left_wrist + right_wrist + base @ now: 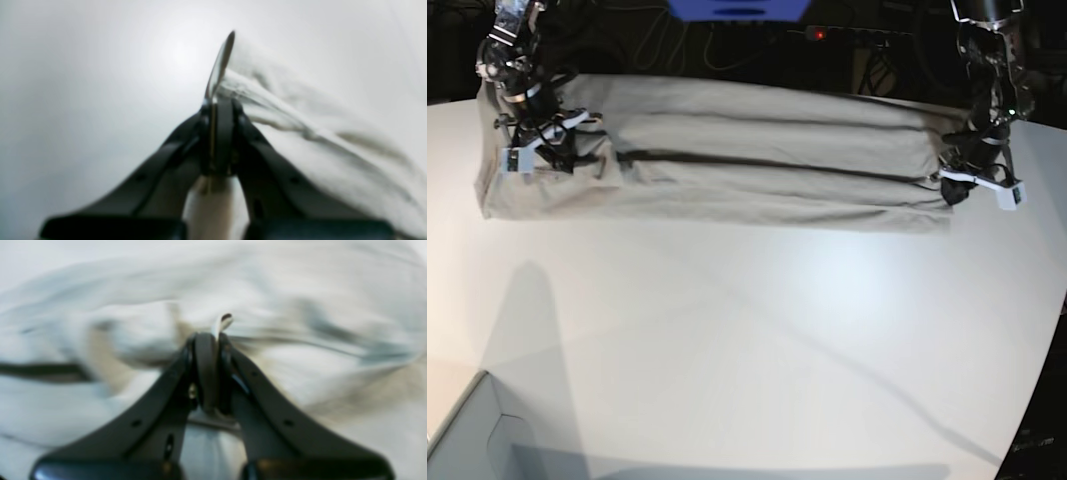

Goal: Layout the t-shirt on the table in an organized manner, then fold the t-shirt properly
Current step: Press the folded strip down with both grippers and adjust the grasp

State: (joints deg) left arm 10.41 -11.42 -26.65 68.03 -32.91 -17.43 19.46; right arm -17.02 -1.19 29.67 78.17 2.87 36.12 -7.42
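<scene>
The light grey-beige t-shirt (747, 160) is stretched in long folds across the far side of the white table (757, 340). My left gripper (954, 183), on the right in the base view, is shut on the shirt's right end. In the left wrist view its closed fingertips (218, 100) pinch the cloth edge (317, 133) above the table (83, 100). My right gripper (557, 150), on the left in the base view, is shut on the shirt's left part. In the blurred right wrist view it (213, 340) pinches a bunched fold of cloth (300, 306).
A pale box corner (467, 440) stands at the near left. A blue object (737, 8) and a power strip with a red light (827, 35) lie beyond the far edge. The table's curved edge (1052, 350) runs down the right side.
</scene>
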